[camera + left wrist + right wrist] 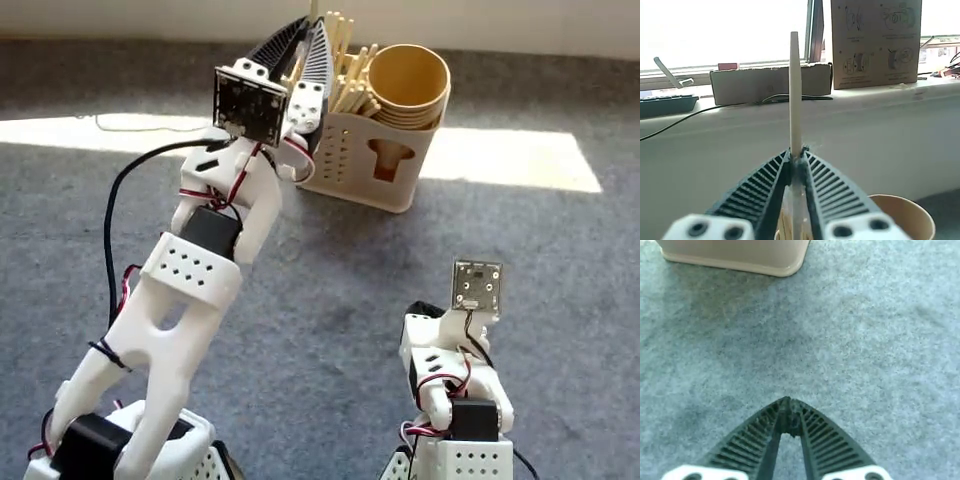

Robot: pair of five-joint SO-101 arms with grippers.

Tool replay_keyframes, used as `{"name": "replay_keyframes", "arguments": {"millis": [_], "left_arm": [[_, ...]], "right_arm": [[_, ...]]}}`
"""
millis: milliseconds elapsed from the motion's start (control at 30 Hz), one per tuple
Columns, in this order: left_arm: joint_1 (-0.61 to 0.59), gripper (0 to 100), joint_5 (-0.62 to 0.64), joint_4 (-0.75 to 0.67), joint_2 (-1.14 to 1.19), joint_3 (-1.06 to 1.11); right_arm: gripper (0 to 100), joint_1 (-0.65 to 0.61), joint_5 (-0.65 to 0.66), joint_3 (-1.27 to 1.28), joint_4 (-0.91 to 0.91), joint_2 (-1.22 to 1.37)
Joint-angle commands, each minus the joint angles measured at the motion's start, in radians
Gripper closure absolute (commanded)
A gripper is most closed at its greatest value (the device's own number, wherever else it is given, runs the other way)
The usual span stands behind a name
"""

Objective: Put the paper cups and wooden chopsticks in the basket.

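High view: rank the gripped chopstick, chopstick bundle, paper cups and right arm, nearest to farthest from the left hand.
1. The gripped chopstick, in the left hand itself.
2. The chopstick bundle, beside it in the basket.
3. The paper cups, at the basket's other end.
4. The right arm, far off across the carpet.

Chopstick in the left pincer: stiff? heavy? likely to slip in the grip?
Probably stiff: the chopstick stands straight above the left pincer with no sag. Likely light, being thin plain wood. It might slide lengthwise, since the smooth shaft stands upright across the shut pincer. Released, it would probably lean among those already in the basket.
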Motion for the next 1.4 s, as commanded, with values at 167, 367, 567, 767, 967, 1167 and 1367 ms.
{"name": "replay_keyframes", "arguments": {"millis": [167,367,567,767,967,1167,1367], "left_arm": [[-0.127,100,0.213,-0.017,-0.018,-0.128],[-0.133,100,0.247,-0.017,0.130,-0.300],[-0.127,100,0.296,0.055,0.271,-0.463],[-0.159,100,0.295,0.153,0.384,-0.533],[-0.179,100,0.295,0.203,0.449,-0.476],[-0.176,93,0.295,0.212,0.450,-0.366],[-0.160,85,0.293,0.453,0.450,-0.418]], "right_arm": [[99.2,0.012,-0.006,0.131,-0.001,-0.001],[99.2,0.012,-0.006,0.131,-0.001,-0.001],[99.2,0.013,-0.006,0.131,-0.001,-0.001],[99.2,0.013,-0.006,0.130,-0.001,-0.001],[99.2,0.013,-0.006,0.130,-0.001,-0.001],[99.2,0.013,-0.006,0.130,-0.001,-0.001],[99.2,0.013,-0.006,0.130,-0.001,-0.001]]}}
